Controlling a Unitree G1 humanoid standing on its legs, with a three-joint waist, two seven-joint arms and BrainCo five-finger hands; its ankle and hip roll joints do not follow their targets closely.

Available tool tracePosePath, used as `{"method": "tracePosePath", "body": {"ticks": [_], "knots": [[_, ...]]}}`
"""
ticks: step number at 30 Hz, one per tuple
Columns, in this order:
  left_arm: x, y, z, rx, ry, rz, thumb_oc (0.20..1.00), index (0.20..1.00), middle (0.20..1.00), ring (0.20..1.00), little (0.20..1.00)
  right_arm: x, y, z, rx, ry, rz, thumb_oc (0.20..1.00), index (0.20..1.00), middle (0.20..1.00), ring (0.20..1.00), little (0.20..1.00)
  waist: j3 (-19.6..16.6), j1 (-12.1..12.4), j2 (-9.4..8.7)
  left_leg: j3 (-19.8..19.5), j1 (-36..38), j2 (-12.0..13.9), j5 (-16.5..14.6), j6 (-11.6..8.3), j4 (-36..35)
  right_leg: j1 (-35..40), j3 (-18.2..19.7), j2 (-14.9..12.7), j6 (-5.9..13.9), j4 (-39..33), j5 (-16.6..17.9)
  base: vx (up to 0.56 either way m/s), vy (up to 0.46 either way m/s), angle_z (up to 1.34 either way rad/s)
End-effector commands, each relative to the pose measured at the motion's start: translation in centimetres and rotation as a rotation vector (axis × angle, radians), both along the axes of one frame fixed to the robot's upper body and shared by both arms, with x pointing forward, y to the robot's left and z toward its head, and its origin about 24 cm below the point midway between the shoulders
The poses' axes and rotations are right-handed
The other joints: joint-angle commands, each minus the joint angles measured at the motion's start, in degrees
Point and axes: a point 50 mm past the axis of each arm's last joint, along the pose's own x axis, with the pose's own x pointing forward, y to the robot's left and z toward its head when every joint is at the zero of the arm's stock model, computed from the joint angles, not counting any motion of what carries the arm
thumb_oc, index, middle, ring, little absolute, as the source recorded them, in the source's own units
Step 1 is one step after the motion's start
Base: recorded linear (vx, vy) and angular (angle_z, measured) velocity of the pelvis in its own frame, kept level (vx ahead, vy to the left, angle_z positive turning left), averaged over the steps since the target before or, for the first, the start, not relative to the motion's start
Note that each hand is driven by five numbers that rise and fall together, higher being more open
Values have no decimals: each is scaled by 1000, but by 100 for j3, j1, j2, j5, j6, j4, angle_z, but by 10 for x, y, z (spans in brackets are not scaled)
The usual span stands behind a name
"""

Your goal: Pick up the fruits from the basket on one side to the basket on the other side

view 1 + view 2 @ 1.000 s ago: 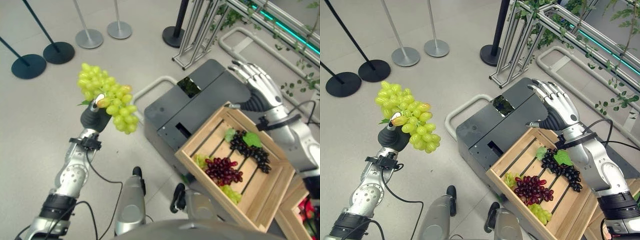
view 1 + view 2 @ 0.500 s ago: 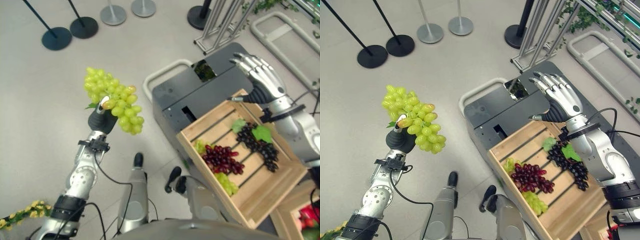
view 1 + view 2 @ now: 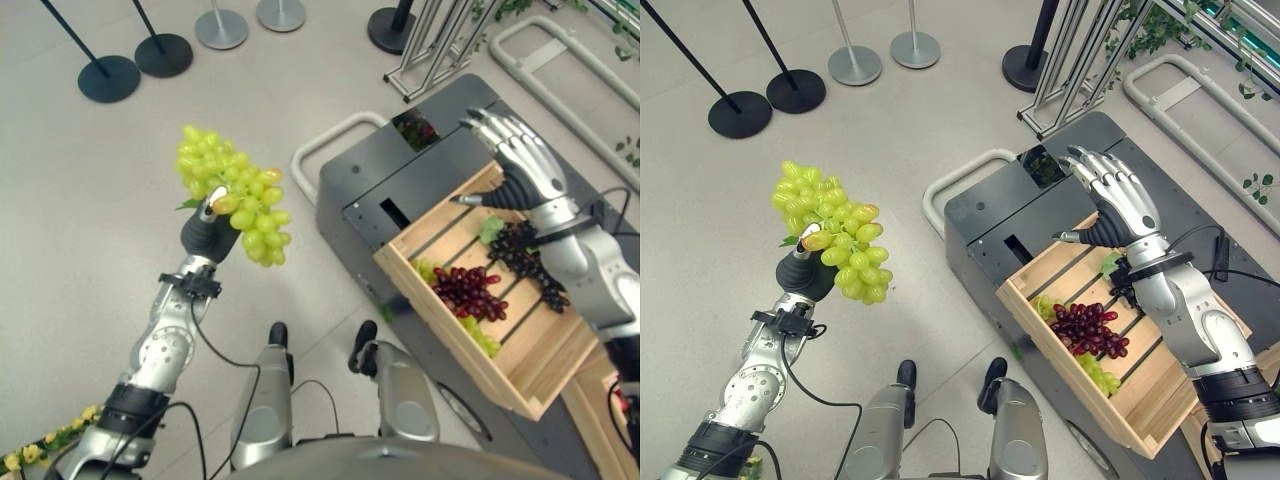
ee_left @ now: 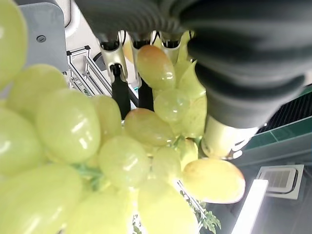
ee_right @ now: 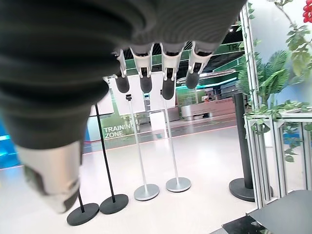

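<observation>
- The robot's left hand (image 3: 806, 272) holds a bunch of green grapes (image 3: 830, 232) aloft over the bare grey floor (image 3: 900, 130), fingers curled round the cluster's stem end — the carry step, judged mid-transfer.
- The wooden basket (image 3: 478, 300) it seems to have come from sits well apart on a dark grey desk-like cart (image 3: 1010, 215), holding dark grapes (image 3: 530, 262), red grapes (image 3: 470, 290) and more green ones.
- The right hand (image 3: 1110, 195) hovers above the basket's far rim, fingers spread and empty.
- The next move calls for finding the receiving basket, probably off to the robot's left, and lowering the fruit gently.
- Black-based stanchions (image 3: 740, 112), silver ones (image 3: 854, 64) and leafy railings (image 3: 1110, 40) line the hall.
</observation>
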Motion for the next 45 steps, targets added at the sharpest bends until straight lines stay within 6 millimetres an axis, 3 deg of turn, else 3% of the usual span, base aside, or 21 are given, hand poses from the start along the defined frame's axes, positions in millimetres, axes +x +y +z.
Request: {"method": "tracePosePath", "body": {"ticks": [1,2,3,5,7,9,12,16,19,21,25,26,28,32,33,34,35,37,39,45], "knots": [[-11,-3,29,18,-179,-22,200,200,200,200,200,1,5,10,5,-28,8,1000,1000,1000,1000,1000,-333,-46,-114,157,257,-57,-682,95,297,77,132,-547,734,-952,1316,-180,391,-49],[-11,-4,26,31,-168,-27,200,200,200,200,200,1,4,8,-10,-19,1,1000,1000,1000,1000,1000,-330,-49,-91,173,259,-87,-625,138,272,62,221,-607,815,-887,1380,-176,312,-36],[-10,-5,24,52,-158,-36,200,200,200,200,200,0,2,5,-19,-7,-9,1000,1000,1000,1000,1000,-335,-44,-3,140,240,-39,-587,164,295,72,344,-508,812,-659,1139,-186,242,-34],[-10,-3,16,67,-128,-46,200,200,200,200,200,-5,-5,-4,-21,35,-28,1000,1000,1000,1000,1000,-477,-60,121,74,172,-91,-322,276,88,97,735,-41,726,113,598,-147,222,2],[-11,-4,4,66,-86,-59,200,200,200,200,200,-12,-10,-12,-32,74,-31,1000,1000,1000,1000,1000,-715,14,206,28,239,-125,-146,379,-252,265,676,354,590,632,39,-7,124,22],[-12,-6,-5,64,-62,-69,200,200,200,200,200,-20,-18,-18,-29,103,-52,1000,1000,1000,1000,1000,-923,59,180,-159,361,-255,-29,336,-600,629,894,709,522,286,-323,56,-21,6],[-13,-9,-11,49,-49,-65,200,200,200,200,200,-28,-27,-23,-48,123,-80,1000,1000,1000,1000,1000,-1087,104,181,-319,325,-263,149,232,-762,788,1028,901,401,-407,-369,-3,-97,25],[-16,-10,-15,29,-32,-56,200,200,200,200,200,-32,-28,-23,-81,142,-74,1000,1000,1000,1000,1000,-1116,153,201,-394,345,-130,215,152,-769,899,945,1012,305,-536,-460,-9,-142,24],[-14,-14,-14,12,-33,-55,200,200,200,200,200,-36,-31,-22,-90,145,-74,1000,1000,1000,1000,1000,-1046,160,247,-708,195,-87,393,31,-714,888,858,1163,170,-397,-659,-63,-166,37],[-15,-15,-13,14,-38,-50,200,200,200,200,200,-39,-33,-19,-102,142,-71,1000,1000,1000,1000,1000,-1035,167,278,-975,90,-103,486,-20,-706,875,669,1180,96,-288,-749,-60,-185,86],[-17,-16,-12,26,-54,-49,200,200,200,200,200,-37,-33,-7,-121,109,-53,1000,1000,1000,1000,1000,-887,250,424,-1410,-228,-64,970,-287,-796,904,177,1235,-28,-270,-878,-119,-166,89],[-17,-17,-11,30,-57,-48,200,200,200,200,200,-38,-33,-3,-128,98,-53,1000,1000,1000,1000,1000,-822,266,492,-1355,-312,22,1249,-391,-966,916,18,1239,-49,-274,-899,-139,-80,111],[-16,-17,-12,12,-59,-40,200,200,200,200,200,-37,-34,0,-145,88,-57,1000,1000,1000,1000,1000,-756,284,544,-1116,-530,145,1421,-422,-1217,898,-170,1175,-42,-322,-855,-103,-21,101],[-17,-13,-12,8,-61,-6,200,200,200,200,200,-30,-32,3,-129,68,-61,1000,1000,1000,1000,1000,-659,360,426,-961,-478,220,1178,-371,-763,927,-260,1000,-54,-453,-682,-192,-64,61],[-15,-13,-11,-7,-58,-2,200,200,200,200,200,-30,-34,3,-120,58,-76,1000,1000,1000,1000,1000,-737,183,353,-189,-336,566,759,-254,-221,1012,-673,834,-101,-666,-637,-333,-88,32],[-14,-12,-11,-8,-56,-2,200,200,200,200,200,-30,-34,1,-119,63,-81,1000,1000,1000,1000,1000,-790,132,331,61,-185,693,594,-241,-137,1021,-787,786,-122,-768,-627,-257,-60,66],[-13,-12,-10,-16,-64,-6,200,200,200,200,200,-31,-33,-2,-115,62,-81,1000,1000,1000,1000,1000,-879,64,324,329,187,766,145,-290,-49,1137,-934,742,-84,-862,-698,-32,6,59],[-13,-13,-8,-17,-69,-7,200,200,200,200,200,-33,-32,-4,-108,68,-77,1000,1000,1000,1000,1000,-940,19,384,489,521,740,7,-274,-324,1179,-1064,738,-43,-829,-702,26,93,76],[-12,-13,-6,-1,-80,-4,200,200,200,200,200,-36,-36,-7,-90,75,-100,1000,1000,1000,1000,1000,-1020,-49,471,717,639,725,197,-258,-898,1225,-1226,702,50,-827,-599,25,158,111],[-20,-10,11,73,-164,-3,200,200,200,200,200,-32,-30,-23,-2,123,-85,1000,1000,1000,1000,1000,-1068,159,372,453,718,390,165,-80,-1135,1253,-1397,429,233,-604,-390,15,170,84]]}}
